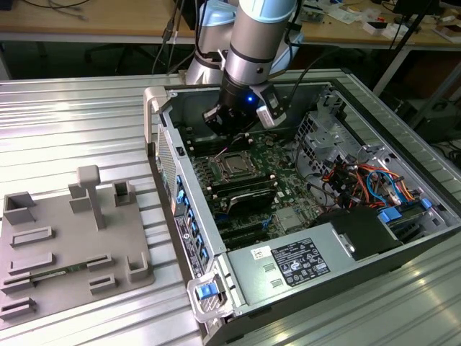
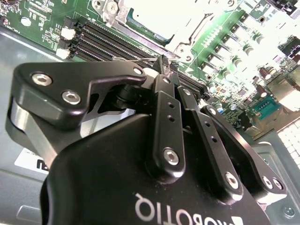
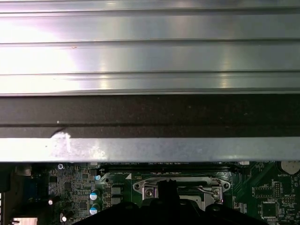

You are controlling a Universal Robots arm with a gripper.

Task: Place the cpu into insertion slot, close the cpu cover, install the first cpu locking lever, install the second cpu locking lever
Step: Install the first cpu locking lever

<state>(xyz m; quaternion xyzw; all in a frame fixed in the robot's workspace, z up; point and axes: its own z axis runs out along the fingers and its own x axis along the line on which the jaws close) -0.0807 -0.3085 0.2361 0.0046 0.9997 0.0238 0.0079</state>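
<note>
My gripper hangs inside the open computer case, just behind the insertion slot on the green board. The cpu lies in the slot with the silver cpu cover down flat over it. In the second wrist view the two black fingers are pressed together, and the gripper's tip sits at the slot's edge. A thin wire locking lever runs up to that tip. In the first wrist view the socket frame and a lever wire lie by the dark gripper.
Black memory slots run beside the socket. A grey power-supply box and coloured cables fill the case's near and right parts. The case wall stands close behind. A grey fixture plate lies on the ribbed table at the exterior view's left.
</note>
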